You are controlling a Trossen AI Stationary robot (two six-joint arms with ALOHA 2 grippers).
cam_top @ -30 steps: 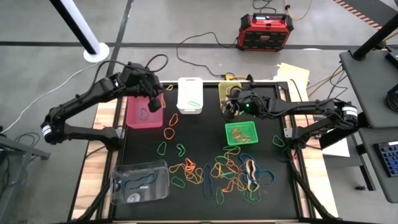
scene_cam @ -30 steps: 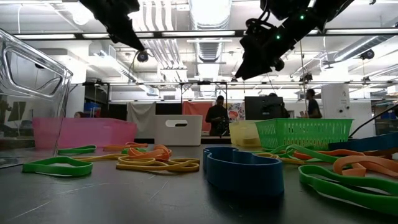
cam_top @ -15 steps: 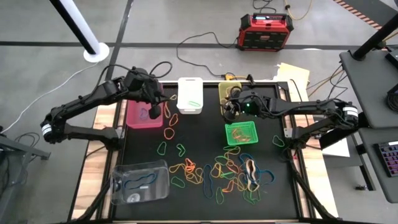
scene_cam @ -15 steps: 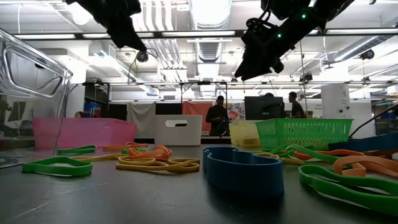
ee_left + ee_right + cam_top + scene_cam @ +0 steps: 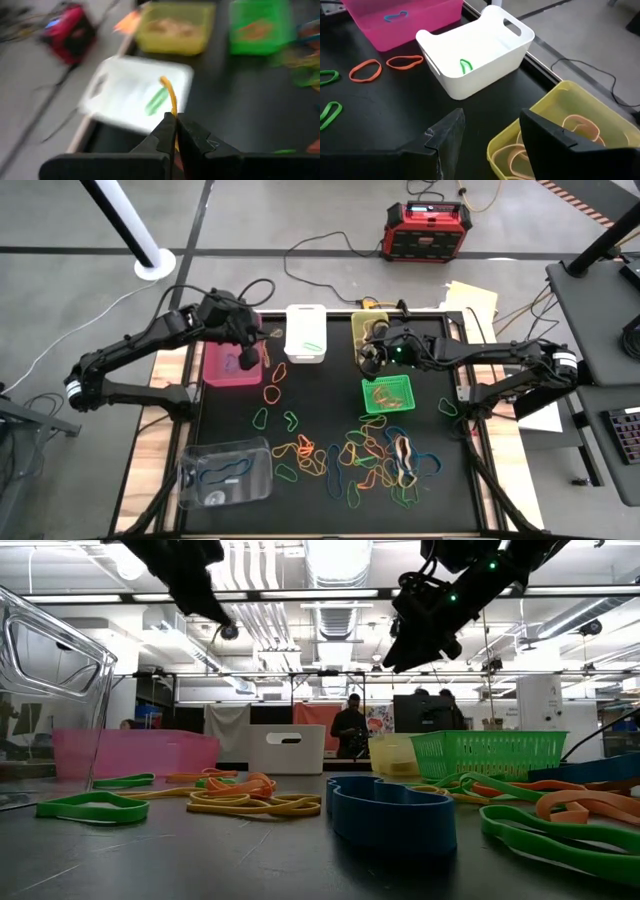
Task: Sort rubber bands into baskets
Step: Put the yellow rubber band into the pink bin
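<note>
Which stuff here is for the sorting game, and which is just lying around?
For the job:
rubber bands
pink basket
white basket
yellow basket
green mesh basket
clear basket
orange band pinched in the left gripper

Just lying about:
red-black box
cables
papers
keyboard

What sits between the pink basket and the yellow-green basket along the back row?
The white basket, holding one green rubber band; the high view shows it between the pink basket and the yellow-green basket.
</note>
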